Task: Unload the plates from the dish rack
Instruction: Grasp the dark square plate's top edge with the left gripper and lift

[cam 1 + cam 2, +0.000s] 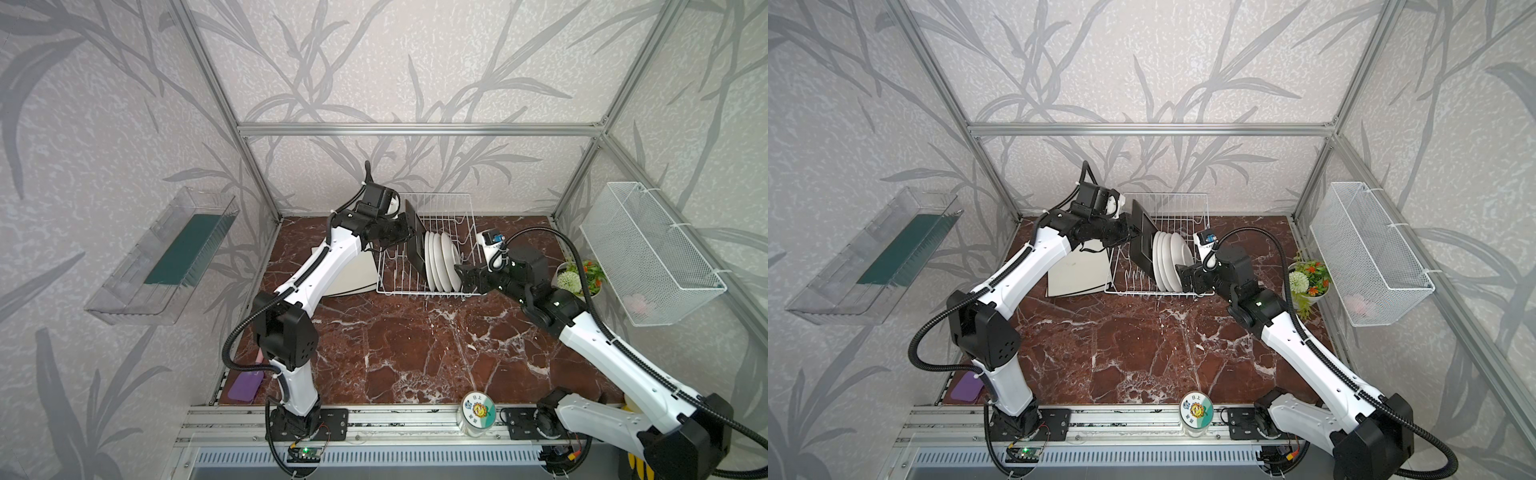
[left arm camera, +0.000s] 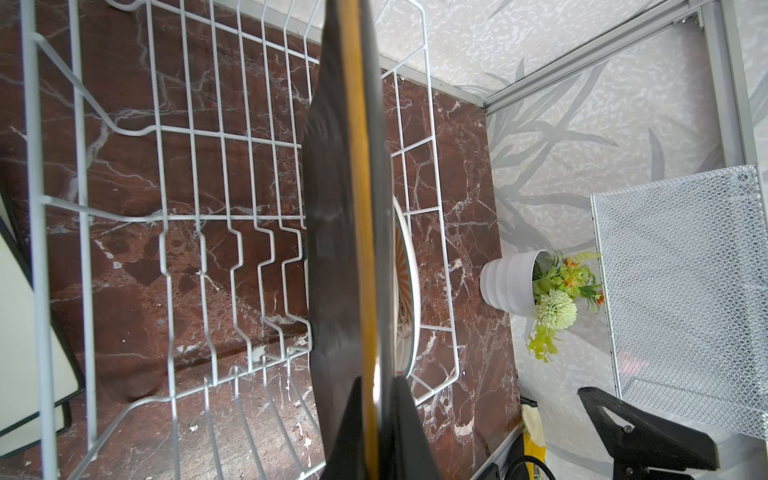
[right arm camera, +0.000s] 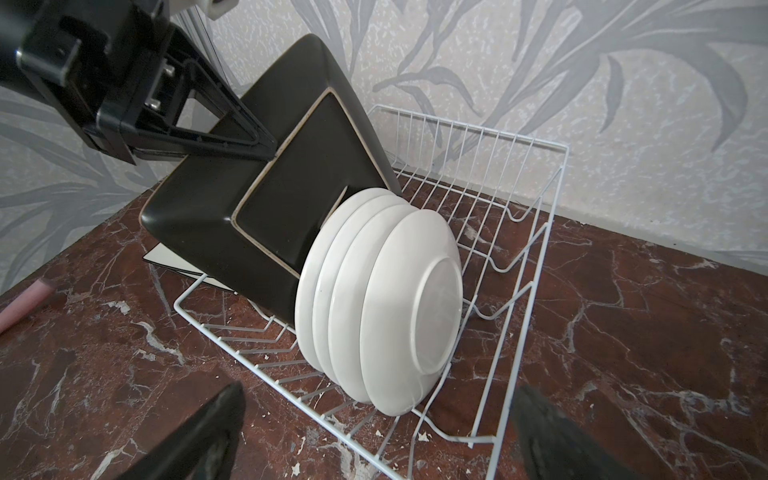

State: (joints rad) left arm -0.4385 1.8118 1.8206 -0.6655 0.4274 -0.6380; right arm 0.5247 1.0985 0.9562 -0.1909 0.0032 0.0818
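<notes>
**Asker:** What does this scene show?

**Me:** My left claw (image 3: 269, 154) is clamped shut on the upper rim of a glossy black square plate (image 3: 291, 208). The plate leans tilted inside the white wire dish rack (image 1: 451, 216), its lower edge down among the wires.

**Asker:** And your other claw?

**Me:** My right claw (image 1: 461, 279) gapes wide open and holds nothing. It hangs by the rack's front right corner, near four round white plates (image 3: 374, 291). They stand on edge in a tight row, right beside the black one.

**Asker:** How far along is the unloading?

**Me:** Large cream square plates (image 1: 1075, 274) lie flat on the brown marble worktop (image 1: 415, 353), just beside the rack. They look like two, stacked, and I judge those done. The black plate is gripped but not yet out. The four round ones stand untouched, so most of the job remains.
</notes>
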